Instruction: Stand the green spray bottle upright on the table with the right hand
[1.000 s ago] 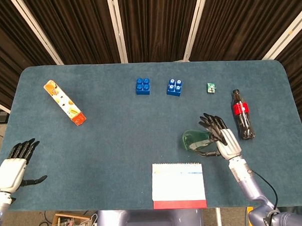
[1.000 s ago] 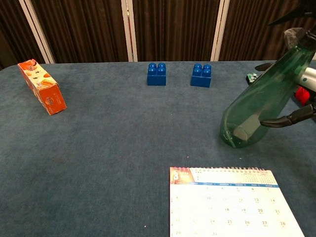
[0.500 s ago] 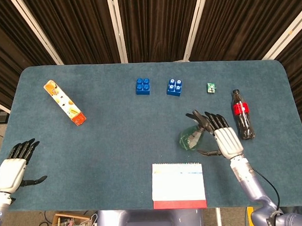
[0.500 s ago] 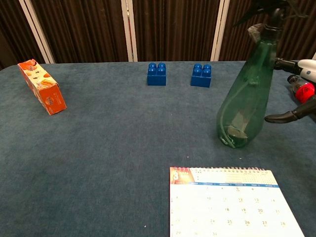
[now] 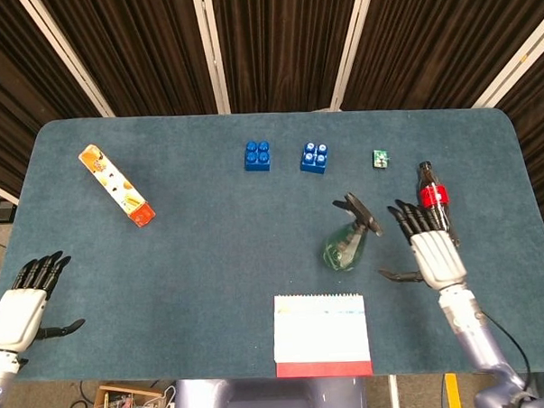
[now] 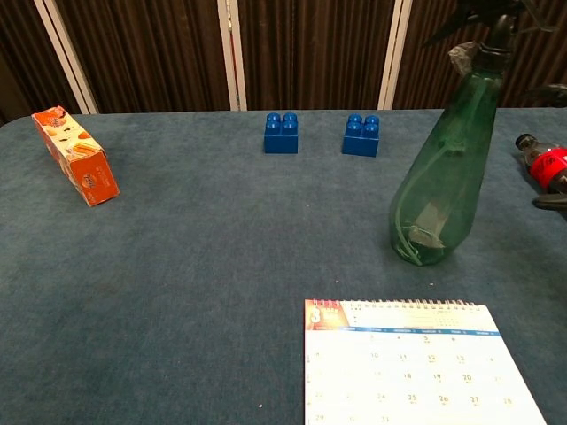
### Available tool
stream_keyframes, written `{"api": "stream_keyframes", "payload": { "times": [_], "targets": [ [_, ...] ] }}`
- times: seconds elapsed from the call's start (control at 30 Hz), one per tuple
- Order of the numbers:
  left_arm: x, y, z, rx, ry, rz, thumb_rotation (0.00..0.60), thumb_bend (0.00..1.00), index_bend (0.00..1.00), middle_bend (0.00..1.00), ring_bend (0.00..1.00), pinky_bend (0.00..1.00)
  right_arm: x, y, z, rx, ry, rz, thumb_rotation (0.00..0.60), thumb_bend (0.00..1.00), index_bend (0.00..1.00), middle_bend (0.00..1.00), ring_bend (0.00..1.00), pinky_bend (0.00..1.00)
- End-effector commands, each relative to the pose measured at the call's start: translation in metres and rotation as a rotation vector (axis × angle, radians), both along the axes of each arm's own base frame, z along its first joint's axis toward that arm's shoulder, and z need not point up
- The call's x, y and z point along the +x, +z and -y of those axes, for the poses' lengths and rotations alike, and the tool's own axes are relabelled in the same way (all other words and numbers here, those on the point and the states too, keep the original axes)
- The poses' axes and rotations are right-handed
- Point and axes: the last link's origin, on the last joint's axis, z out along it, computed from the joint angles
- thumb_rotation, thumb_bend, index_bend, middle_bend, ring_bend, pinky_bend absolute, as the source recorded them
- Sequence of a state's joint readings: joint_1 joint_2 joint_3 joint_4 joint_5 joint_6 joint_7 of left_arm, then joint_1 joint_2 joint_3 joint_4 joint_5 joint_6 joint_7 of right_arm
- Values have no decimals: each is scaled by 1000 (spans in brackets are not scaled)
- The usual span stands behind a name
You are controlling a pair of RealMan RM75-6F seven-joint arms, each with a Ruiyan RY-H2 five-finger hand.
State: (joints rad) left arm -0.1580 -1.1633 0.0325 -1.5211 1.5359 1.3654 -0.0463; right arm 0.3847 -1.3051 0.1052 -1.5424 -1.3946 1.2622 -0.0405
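Observation:
The green spray bottle (image 5: 349,243) (image 6: 443,177) stands upright on the blue table (image 5: 219,242), its black trigger head at the top. My right hand (image 5: 429,247) hovers to the right of the bottle with fingers spread, clear of it and holding nothing; in the chest view only two dark fingertips show at the right edge. My left hand (image 5: 25,298) hovers at the near left corner of the table, fingers apart and holding nothing.
A cola bottle (image 5: 435,210) (image 6: 542,164) lies just beyond my right hand. A calendar (image 5: 321,333) (image 6: 416,363) sits in front of the spray bottle. Two blue bricks (image 5: 257,155) (image 5: 314,157), a small green item (image 5: 379,159) and an orange carton (image 5: 118,186) lie farther back.
My right hand tipped the spray bottle from leaning to upright, then let go and drew away to the right. The left hand has not moved.

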Motion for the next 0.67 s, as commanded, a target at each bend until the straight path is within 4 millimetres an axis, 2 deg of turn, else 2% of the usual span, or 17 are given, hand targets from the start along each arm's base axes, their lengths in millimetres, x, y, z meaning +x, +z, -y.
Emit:
{"api": "stream_keyframes", "payload": {
  "times": [0.03,0.17,0.27,0.37,0.53,0.67],
  "targets": [
    [1,1,2,6,-7,-1,600,60,41,0,0,34,-17,18,-15,-53,-27,-79,600,109,0,0,0,0],
    [3,3,5,18,-17,-1,600,60,40,0,0,35,-29,35,-33,-174,-42,-126,600,121,0,0,0,0],
    [4,4,8,26,-24,-1,600,60,34,0,0,35,-45,48,-57,-213,-105,-144,600,135,0,0,0,0],
    [4,7,11,54,-28,-10,600,60,14,0,0,35,-64,60,-90,-229,-178,-172,600,146,0,0,0,0],
    [5,10,13,89,-40,-5,600,60,0,0,0,35,-63,68,-108,-233,-162,-200,600,160,0,0,0,0],
    [5,12,14,101,-48,0,600,60,0,0,0,35,-60,68,-110,-228,-154,-181,600,160,0,0,0,0]
  ]
}}
